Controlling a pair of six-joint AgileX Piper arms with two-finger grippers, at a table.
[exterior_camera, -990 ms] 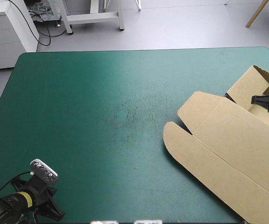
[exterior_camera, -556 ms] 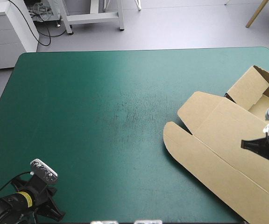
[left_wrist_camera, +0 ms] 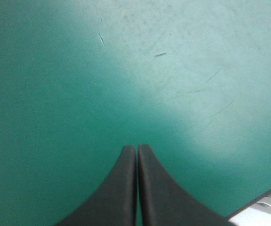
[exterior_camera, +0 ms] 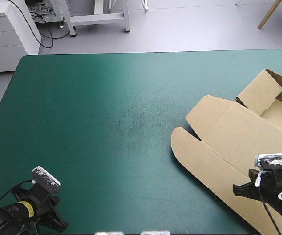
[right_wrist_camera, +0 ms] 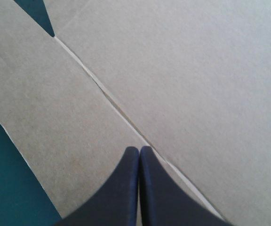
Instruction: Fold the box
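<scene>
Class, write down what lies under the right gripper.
Under the right gripper, its fingers shut, lies the flat brown board of the box, with a crease running beneath the tips. The board covers the table there, so nothing below it shows.

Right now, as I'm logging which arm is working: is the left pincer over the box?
No: the left pincer is shut over bare teal-green cover; the box lies far to its right.

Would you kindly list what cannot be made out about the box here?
High view: the box runs past the right edge; the right arm covers its near part.
Right wrist view: whether the right gripper touches the box.
Left wrist view: only the teal-green cover under the left gripper, no box.
</scene>
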